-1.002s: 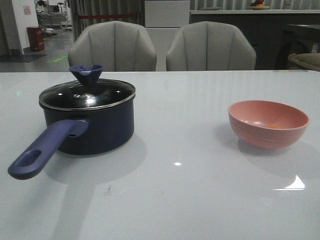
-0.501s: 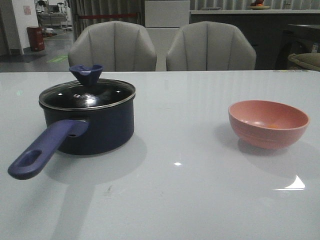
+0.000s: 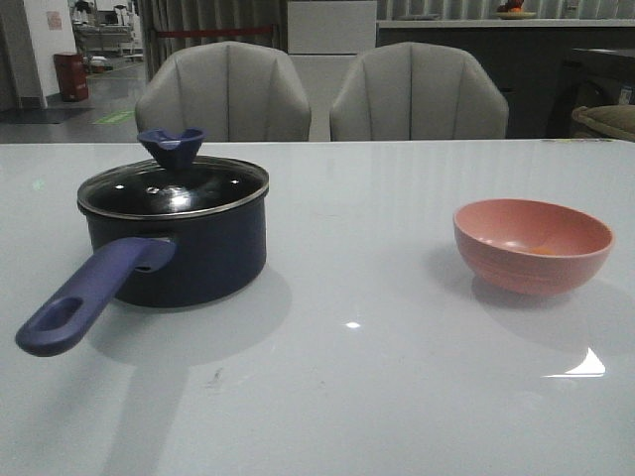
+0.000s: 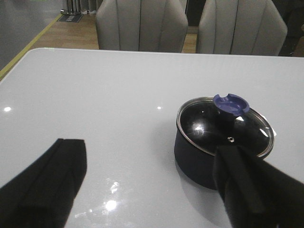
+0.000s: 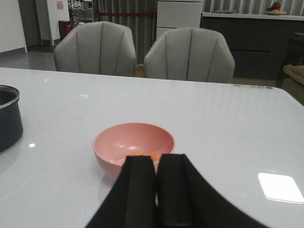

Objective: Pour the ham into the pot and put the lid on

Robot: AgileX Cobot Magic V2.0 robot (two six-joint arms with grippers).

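The dark navy pot (image 3: 198, 253) stands at the left of the table, its purple-blue handle (image 3: 84, 297) pointing to the front left. The glass lid (image 3: 174, 186) with its blue knob (image 3: 171, 146) sits on it. The pink bowl (image 3: 533, 246) stands at the right with the orange ham (image 3: 541, 250) inside. Neither gripper shows in the front view. My left gripper (image 4: 149, 147) is open and empty, above the table beside the pot (image 4: 199, 164) and lid (image 4: 223, 128). My right gripper (image 5: 156, 161) is shut and empty, just short of the bowl (image 5: 114, 147) and ham (image 5: 141, 154).
Two grey chairs (image 3: 223, 89) stand behind the table's far edge. A bright light patch (image 5: 280, 186) lies on the glossy white tabletop (image 3: 357, 377) near the bowl. The pot's rim (image 5: 9, 118) shows at the edge of the right wrist view.
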